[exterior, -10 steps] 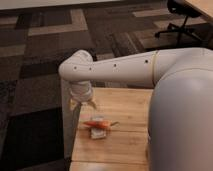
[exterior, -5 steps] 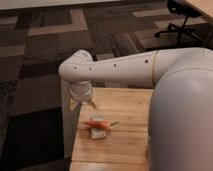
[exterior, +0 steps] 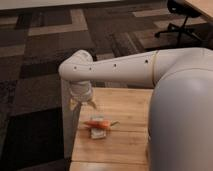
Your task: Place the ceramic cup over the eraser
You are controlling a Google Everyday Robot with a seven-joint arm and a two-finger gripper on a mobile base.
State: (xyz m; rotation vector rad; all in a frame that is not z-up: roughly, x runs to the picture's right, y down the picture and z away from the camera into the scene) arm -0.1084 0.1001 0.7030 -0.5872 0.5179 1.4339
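My gripper (exterior: 83, 103) hangs from the white arm over the far left corner of the wooden table (exterior: 125, 142). The eraser (exterior: 98, 134) is a small pale block lying on the table a little in front and to the right of the gripper. A thin orange carrot-like thing with a green tip (exterior: 98, 123) lies across the middle of the eraser. The ceramic cup does not show as a separate thing. It is either hidden by the wrist or out of view.
My large white body (exterior: 182, 125) covers the right part of the table. The table's left edge drops to dark patterned carpet (exterior: 35, 75). An office chair (exterior: 181, 17) stands far off at the top right.
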